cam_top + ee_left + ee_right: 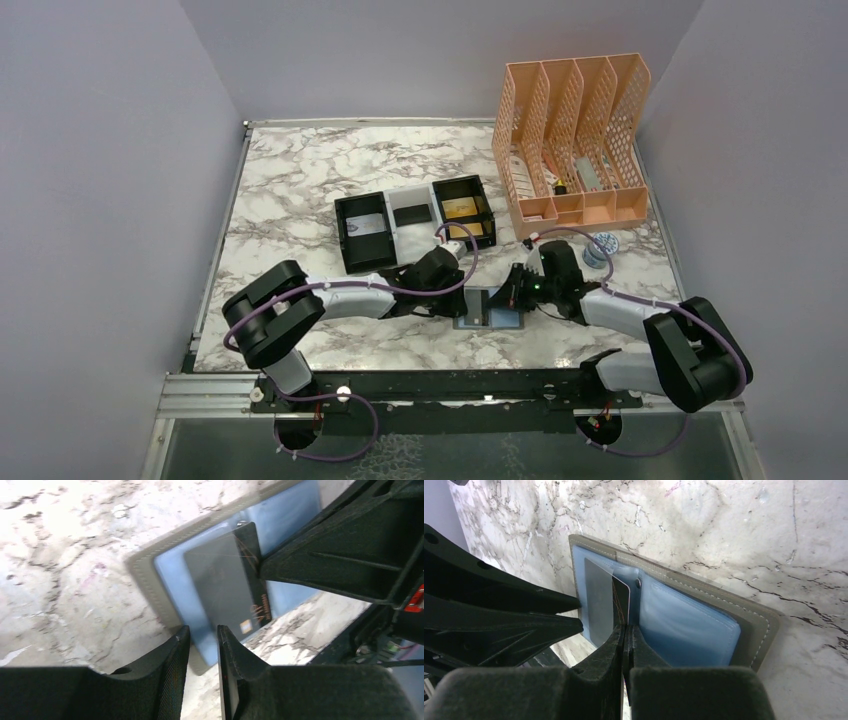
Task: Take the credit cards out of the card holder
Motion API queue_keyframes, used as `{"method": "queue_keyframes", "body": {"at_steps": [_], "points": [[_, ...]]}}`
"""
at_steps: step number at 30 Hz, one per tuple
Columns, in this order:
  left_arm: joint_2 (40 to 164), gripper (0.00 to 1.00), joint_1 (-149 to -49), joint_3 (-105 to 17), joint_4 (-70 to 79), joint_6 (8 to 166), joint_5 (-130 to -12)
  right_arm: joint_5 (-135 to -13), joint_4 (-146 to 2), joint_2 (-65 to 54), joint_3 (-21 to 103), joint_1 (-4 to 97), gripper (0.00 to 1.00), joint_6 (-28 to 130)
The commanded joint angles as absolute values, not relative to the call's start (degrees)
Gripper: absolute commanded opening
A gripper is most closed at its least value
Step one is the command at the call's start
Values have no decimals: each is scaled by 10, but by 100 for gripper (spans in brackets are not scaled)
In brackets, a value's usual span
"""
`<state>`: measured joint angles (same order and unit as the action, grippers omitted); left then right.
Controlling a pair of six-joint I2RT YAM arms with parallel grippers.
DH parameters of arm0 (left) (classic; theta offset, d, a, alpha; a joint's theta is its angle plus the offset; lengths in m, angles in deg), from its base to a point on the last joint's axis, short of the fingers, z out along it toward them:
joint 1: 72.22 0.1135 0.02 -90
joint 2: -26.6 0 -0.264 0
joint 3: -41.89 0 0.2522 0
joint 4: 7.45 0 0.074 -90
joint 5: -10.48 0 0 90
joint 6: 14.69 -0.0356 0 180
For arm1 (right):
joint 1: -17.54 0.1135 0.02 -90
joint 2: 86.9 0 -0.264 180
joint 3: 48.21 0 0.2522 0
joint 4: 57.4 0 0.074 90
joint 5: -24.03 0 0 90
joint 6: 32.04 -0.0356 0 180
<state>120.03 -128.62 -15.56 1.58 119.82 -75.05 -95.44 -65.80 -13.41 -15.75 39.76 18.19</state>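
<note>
The card holder [478, 312] lies open on the marble table, grey-taupe rim, blue-grey inside [684, 625]. My right gripper [626, 627] is shut on a dark credit card [620, 600] with gold lines. It holds the card by its edge, still mostly in the holder's left pocket, at the fold. In the left wrist view the card [230, 585] lies mostly in the blue panel's pocket. My left gripper [202, 630] is narrowly open. Its fingertips sit at the holder's near corner and hold nothing. In the top view the left gripper [462, 292] and right gripper [512, 297] flank the holder.
A black-and-white three-compartment tray [415, 240] stands behind the grippers, with a gold-yellow card [460, 207] in its right compartment and cards in the other two. A peach mesh file rack [570, 140] stands at the back right. A small round blue-white object [600, 247] lies beside the right arm.
</note>
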Motion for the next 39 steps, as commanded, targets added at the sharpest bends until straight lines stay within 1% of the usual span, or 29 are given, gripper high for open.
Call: {"method": "queue_keyframes", "body": {"at_steps": [1, 3, 8, 12, 16, 20, 23, 29, 35, 39], "points": [[1180, 31, -1288, -165, 89, 1178, -796, -960, -657, -130, -166, 393, 1, 164], [1165, 33, -1289, -174, 88, 1176, -797, -951, -642, -145, -177, 393, 1, 149], [1159, 38, -1289, -198, 69, 1161, -787, -931, -683, -149, -160, 393, 1, 175], [1184, 38, -1289, -204, 10, 1162, -744, -946, -677, -142, -162, 393, 1, 171], [1228, 35, -1290, -210, -14, 1177, -707, -950, -665, -142, -167, 393, 1, 162], [1258, 30, -1291, -200, -12, 1186, -712, -951, -669, -140, -163, 393, 1, 162], [1259, 28, -1291, -193, 18, 1192, -737, -952, -665, -146, -165, 393, 2, 159], [1244, 28, -1292, -173, 49, 1190, -767, -970, -638, -156, -177, 393, 7, 143], [1213, 28, -1292, -170, 64, 1185, -770, -964, -626, -151, -192, 393, 20, 120], [1202, 29, -1292, -169, 72, 1182, -760, -952, -636, -141, -195, 393, 21, 122]]}}
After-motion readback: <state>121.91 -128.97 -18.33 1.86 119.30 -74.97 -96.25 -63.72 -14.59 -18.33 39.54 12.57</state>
